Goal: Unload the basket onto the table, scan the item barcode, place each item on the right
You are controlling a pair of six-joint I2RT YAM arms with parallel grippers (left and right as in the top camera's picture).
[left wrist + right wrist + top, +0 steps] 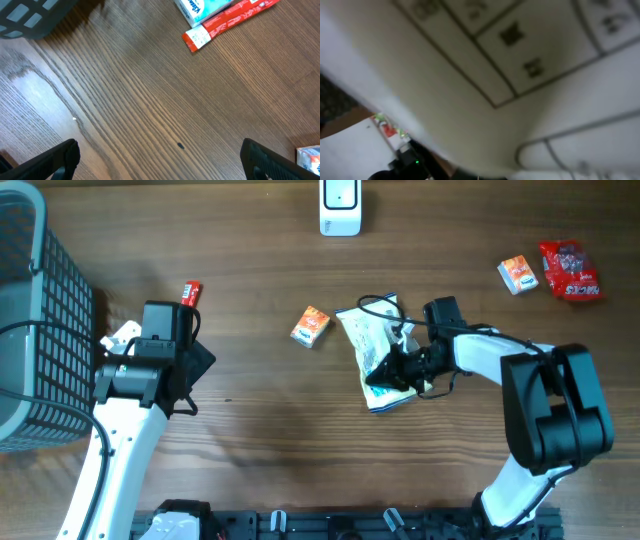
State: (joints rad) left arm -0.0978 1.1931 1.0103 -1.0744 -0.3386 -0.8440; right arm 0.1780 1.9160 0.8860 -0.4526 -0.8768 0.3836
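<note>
- Centre of the wooden surface (250,440): your right claw (400,368) is clamped together on the lower end of a white crinkled pouch (372,340). The pouch lies near a small orange carton (310,326).
- The barcode scanner (340,207), a white unit, stands at the far edge of the surface, well apart from the pouch.
- The right wrist camera shows only a blurred white pack face with a ruled printed panel. No barcode can be made out there, so you cannot yet tell which side carries it.
- The step in hand looks like a brief grip that leaves the pouch lying on the surface. If you carry it later, raise the pouch fully clear of the surface before you swing it, so its loose end does not drag or catch the carton.
- The film is soft and will likely sag from a one-end grip. Move slowly and present the flattest stretch of it squarely to the scanner's face.
- If nothing reads, roll the wrist to offer the other side rather than pushing closer.
- Your left claw (160,167) hovers with its fingers wide apart and holds nothing, over bare wood beside the grey basket (40,330). A red stick packet (227,20) and a tissue pack (202,9) lie just ahead of it.
- Keep that arm parked, well out of the carrying path.
</note>
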